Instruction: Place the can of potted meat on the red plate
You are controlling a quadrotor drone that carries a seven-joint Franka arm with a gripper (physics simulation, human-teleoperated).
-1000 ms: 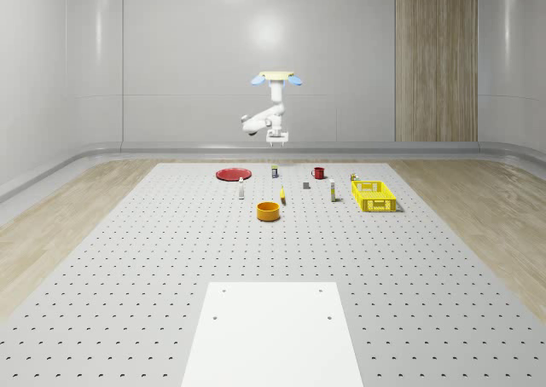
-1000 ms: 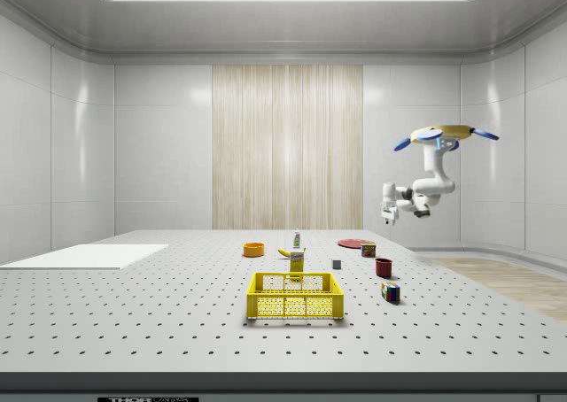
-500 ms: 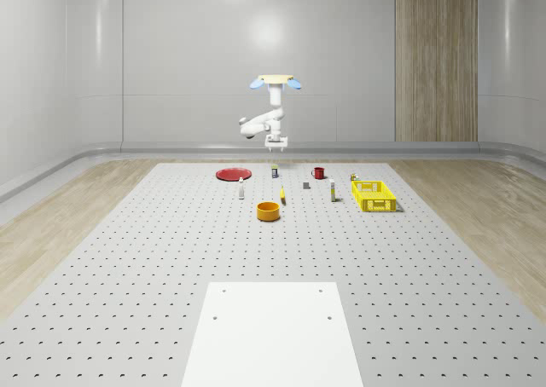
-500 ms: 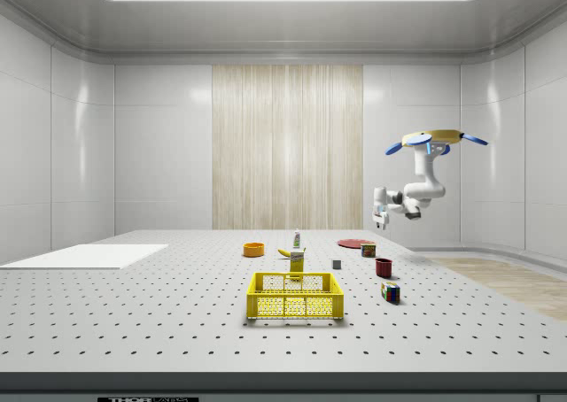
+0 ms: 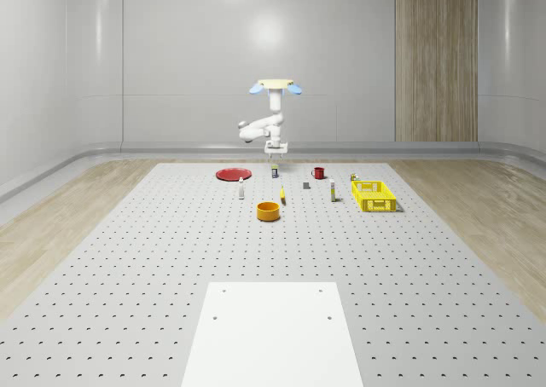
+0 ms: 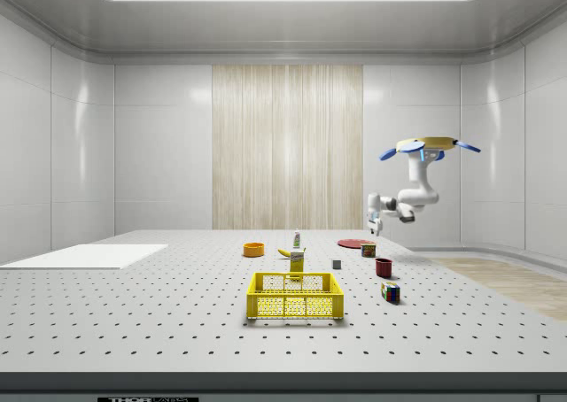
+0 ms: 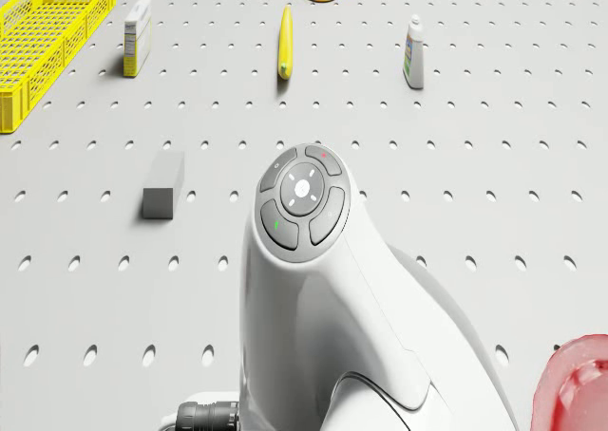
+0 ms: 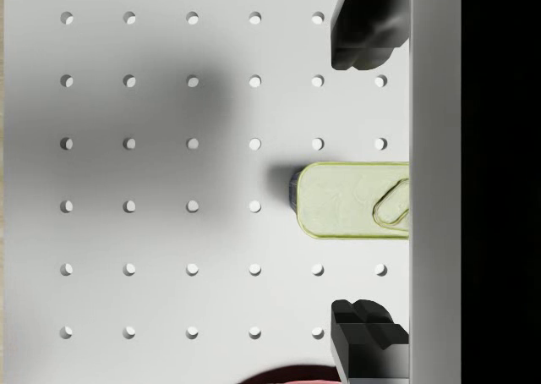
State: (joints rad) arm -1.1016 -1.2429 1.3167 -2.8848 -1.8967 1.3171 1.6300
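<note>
Under spread jaws, half-cropped can (image 8: 352, 200).

The drone (image 5: 273, 85) is seen hovering above the far end of the perforated table (image 5: 171, 259), its gripper (image 5: 275, 156) hung spread directly over the can of potted meat (image 5: 274, 172). The round red plate (image 5: 232, 175) is set to the whole-scene view's left of the can, and the yellow wire basket (image 5: 374, 195) is placed well to its right.

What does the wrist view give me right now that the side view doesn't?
Wrist view: the potted meat can's pale lid with its pull tab, lined up between the two spread fingertips, on the perforated table.

Side view: the drone hovering to the red plate's right, gripper above the can, plus the yellow basket and red mug.

Both: can, gripper, plate edge.
</note>
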